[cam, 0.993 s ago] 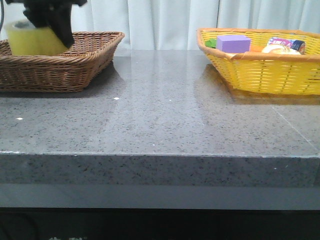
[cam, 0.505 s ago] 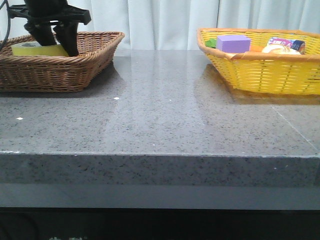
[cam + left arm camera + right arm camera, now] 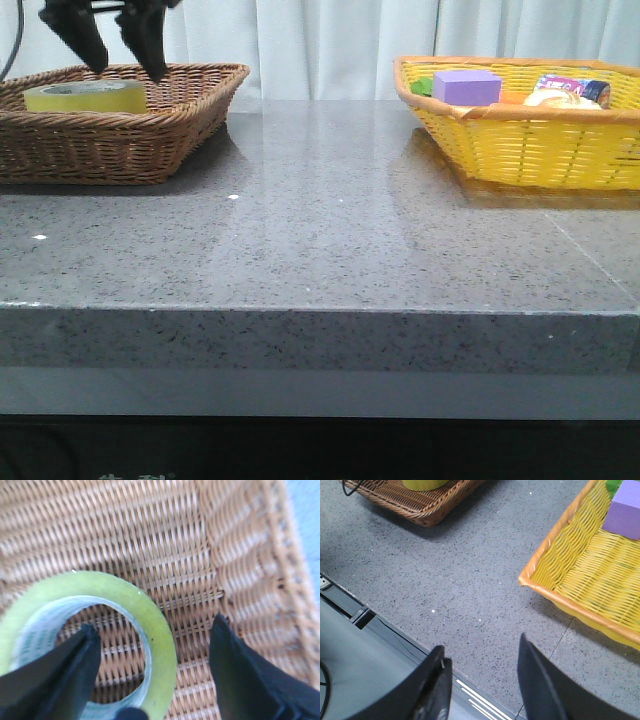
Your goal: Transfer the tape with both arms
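The tape [image 3: 85, 96] lies flat in the brown wicker basket [image 3: 150, 130] at the far left of the bench [image 3: 320, 230]. The left gripper [image 3: 118, 62] hangs just above it with its jaws spread and gripping nothing; from the wrist camera, one finger [image 3: 60, 675] sits over the roll's hollow core and the other outside its rim. The right gripper [image 3: 482, 680] hovers over bare bench beside the yellow basket [image 3: 580, 580], jaws spread and empty, the purple block [image 3: 625, 510] beyond them.

Purple block [image 3: 466, 86] in yellow basket [image 3: 520, 145] — brown basket [image 3: 120, 140] well apart
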Robot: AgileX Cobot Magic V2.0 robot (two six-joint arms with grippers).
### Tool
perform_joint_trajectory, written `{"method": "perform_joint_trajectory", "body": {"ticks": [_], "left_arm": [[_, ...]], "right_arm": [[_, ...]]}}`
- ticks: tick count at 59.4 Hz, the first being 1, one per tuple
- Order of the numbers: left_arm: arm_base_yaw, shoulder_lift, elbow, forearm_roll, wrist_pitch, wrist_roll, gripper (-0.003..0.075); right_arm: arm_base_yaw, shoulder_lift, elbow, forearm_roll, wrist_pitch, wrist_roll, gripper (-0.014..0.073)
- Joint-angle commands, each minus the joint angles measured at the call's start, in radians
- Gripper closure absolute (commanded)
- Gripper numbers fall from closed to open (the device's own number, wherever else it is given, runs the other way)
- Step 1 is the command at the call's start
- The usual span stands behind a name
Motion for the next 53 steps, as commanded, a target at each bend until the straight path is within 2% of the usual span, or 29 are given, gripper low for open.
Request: {"method": "perform_joint_trajectory", "body": {"ticks": [1, 18, 27, 41, 53], "left_arm": [[0.003, -0.113, -0.043, -0.007, 0.006, -0.011, 0.0258], [-0.027, -0.266, -0.032, -0.023, 0.032, -0.014, 0.0259], [-0.065, -0.377, 0.049, -0.058, 0.032, -0.014, 0.0260], [-0.130, -0.613, 0.328, -0.056, -0.077, -0.014, 0.0260], [-0.178, -0.848, 0.667, -0.056, -0.228, -0.014, 0.0260]], "right_arm": [[-0.005, -0.007, -0.026, 0.010, -0.070, -0.003, 0.0244], [-0.005, -0.007, -0.026, 0.010, -0.070, -0.003, 0.0244], [-0.005, -0.007, -0.026, 0.010, -0.070, -0.003, 0.0244], [-0.005, -0.007, -0.026, 0.010, -0.070, -0.003, 0.0244], [-0.005, -0.007, -0.026, 0.010, -0.070, -0.003, 0.0244]]}}
